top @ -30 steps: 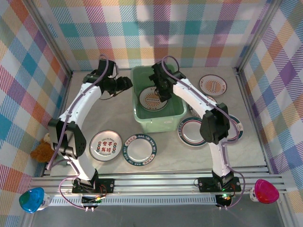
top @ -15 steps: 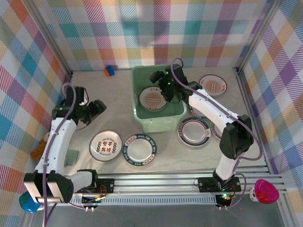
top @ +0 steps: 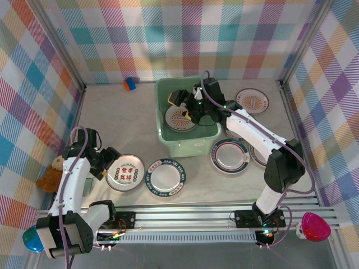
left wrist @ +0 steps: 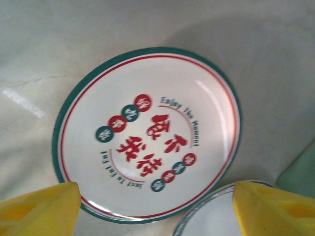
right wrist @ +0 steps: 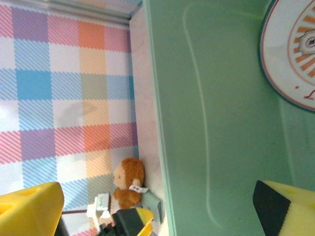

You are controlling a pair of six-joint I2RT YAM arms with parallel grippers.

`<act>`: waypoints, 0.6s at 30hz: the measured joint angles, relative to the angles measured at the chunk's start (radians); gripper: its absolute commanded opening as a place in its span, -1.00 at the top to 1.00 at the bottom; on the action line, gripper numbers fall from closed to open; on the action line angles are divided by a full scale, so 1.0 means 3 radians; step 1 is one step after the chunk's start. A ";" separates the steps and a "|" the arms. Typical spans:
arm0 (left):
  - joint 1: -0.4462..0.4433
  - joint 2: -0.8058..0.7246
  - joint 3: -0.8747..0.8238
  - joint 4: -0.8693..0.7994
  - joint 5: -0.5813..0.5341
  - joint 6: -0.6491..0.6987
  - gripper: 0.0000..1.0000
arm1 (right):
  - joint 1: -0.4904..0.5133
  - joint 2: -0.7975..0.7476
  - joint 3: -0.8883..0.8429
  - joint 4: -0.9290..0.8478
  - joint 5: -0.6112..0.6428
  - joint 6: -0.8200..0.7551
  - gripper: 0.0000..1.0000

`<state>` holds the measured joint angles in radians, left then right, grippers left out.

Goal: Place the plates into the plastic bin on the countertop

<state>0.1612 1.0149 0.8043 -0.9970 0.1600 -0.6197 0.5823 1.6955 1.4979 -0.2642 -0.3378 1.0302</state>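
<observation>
Plate [left wrist: 147, 132] with teal rim and red characters (flat on the countertop [left wrist: 98, 29]) beneath wide-open left tool [left wrist: 156, 202]

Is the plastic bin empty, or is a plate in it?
Not empty: one plate with an orange print lies on the floor of the plastic bin.

Countertop [top: 112, 120]: beige and marbled, bare at your far left.
Plastic bin [top: 188, 147]: stands mid-back.
Near left: red-character plate [top: 125, 172] just beside lettered-rim plate [top: 166, 177] (rims almost touching).
Right of bin: teal-rimmed plate [top: 229, 156]; orange-patterned plate [top: 252, 101] farther back.
Back wall: small blue-and-orange block [top: 130, 84].
</observation>
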 measured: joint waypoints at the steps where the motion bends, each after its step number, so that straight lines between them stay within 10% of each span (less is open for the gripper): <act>1: 0.0001 -0.0009 -0.0023 -0.0013 -0.0027 -0.0018 -0.66 | -0.0003 -0.0001 0.0000 0.0000 -0.0056 -0.0005 -0.98; 18: 0.0005 -0.0670 -0.0579 -0.0159 -0.0267 -0.0749 -0.94 | -0.0071 -0.0001 -0.0231 0.0120 -0.0621 -0.0060 -0.98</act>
<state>0.1627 0.8139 0.6308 -1.0447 0.0799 -0.8444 0.5610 1.6951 1.4284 -0.2283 -0.5240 1.0122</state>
